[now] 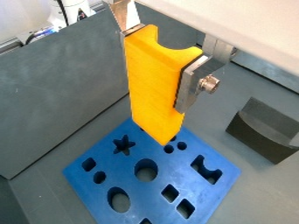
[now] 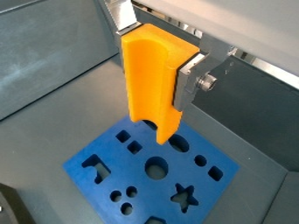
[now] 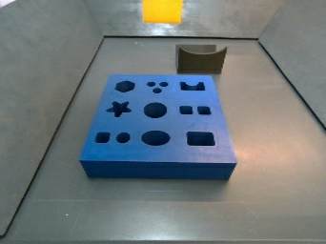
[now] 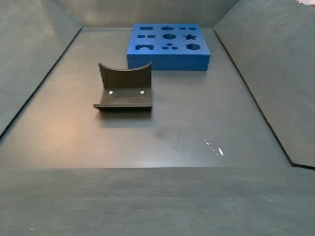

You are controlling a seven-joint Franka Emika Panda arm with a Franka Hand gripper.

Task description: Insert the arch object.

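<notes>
The arch object (image 1: 149,101), a bright orange-yellow block with a curved notch in its upper end, hangs upright in my gripper (image 1: 158,59). The silver fingers (image 1: 191,87) are shut on its two sides. It also shows in a wrist view (image 2: 149,87), held by the gripper (image 2: 156,57). Below it lies the blue board (image 1: 111,171) with several shaped cut-outs (image 2: 117,171). The block's lower end hangs above the board, clear of it. In a side view only the block (image 3: 162,10) shows at the top edge, beyond the board (image 3: 159,152); the gripper is out of view there.
The dark fixture (image 3: 200,59) with a curved notch on top stands on the floor beyond the board, and shows in both side views (image 4: 123,88) and a wrist view (image 1: 267,129). Grey walls (image 1: 59,96) enclose the floor.
</notes>
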